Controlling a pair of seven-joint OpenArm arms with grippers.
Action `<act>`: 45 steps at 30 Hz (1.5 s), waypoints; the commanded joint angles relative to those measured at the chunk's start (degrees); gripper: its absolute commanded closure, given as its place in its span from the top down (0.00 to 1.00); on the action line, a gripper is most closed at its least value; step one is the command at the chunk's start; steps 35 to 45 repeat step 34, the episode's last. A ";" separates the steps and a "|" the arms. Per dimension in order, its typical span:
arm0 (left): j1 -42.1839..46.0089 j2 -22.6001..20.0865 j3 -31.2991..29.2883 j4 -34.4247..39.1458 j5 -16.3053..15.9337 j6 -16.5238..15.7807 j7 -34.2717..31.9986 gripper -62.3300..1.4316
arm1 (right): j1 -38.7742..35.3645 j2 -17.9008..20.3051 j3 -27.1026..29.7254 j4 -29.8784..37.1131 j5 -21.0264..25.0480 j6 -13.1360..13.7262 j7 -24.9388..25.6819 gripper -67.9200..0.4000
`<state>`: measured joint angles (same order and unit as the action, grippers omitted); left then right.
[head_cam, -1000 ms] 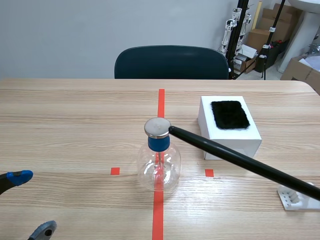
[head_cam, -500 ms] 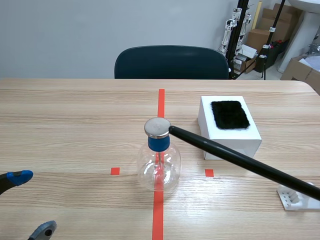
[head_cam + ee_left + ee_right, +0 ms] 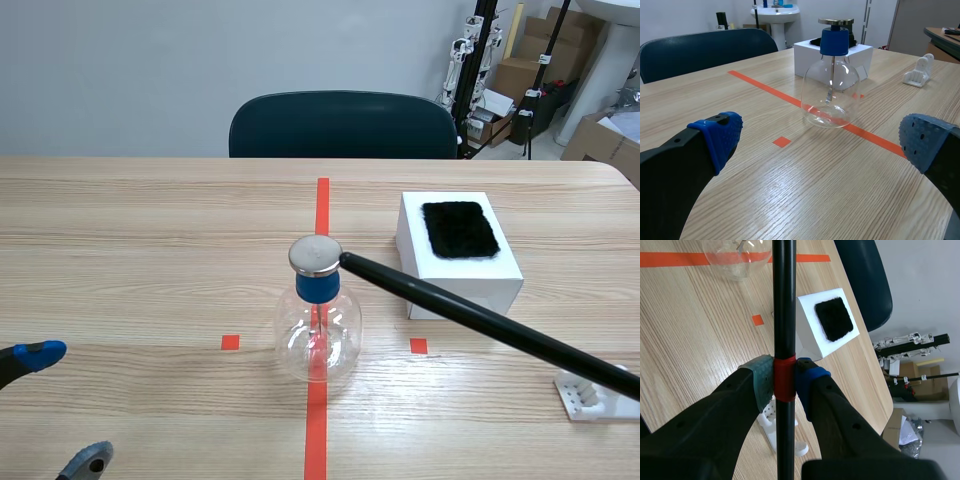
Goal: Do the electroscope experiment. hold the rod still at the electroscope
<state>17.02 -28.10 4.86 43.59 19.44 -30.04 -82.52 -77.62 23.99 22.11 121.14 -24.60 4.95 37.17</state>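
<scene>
The right fingers [image 3: 760,382] squeeze the rod [image 3: 470,315] at its red band so it cannot wobble. Its tip is right at the cap [image 3: 315,255] of the electroscope [image 3: 318,335], likely to pass charge. The left fingers [image 3: 720,135] are wide open, holding nothing.

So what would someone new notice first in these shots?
Probably the glass electroscope standing on the red centre tape line, with the long black rod slanting in from the right, tip at its metal disc. Behind the rod sits a white box topped with a black fuzzy pad.
</scene>
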 commanded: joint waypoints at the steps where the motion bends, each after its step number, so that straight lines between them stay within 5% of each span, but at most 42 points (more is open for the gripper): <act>1: 0.11 -0.50 -0.37 0.31 -0.61 -0.09 -0.76 1.00 | -0.73 -0.02 0.31 0.46 0.61 -0.59 0.44 0.06; 45: 0.11 -0.50 -0.37 0.31 -0.61 -0.09 -0.76 1.00 | -0.73 -0.02 0.31 0.46 0.61 -0.59 -0.20 0.06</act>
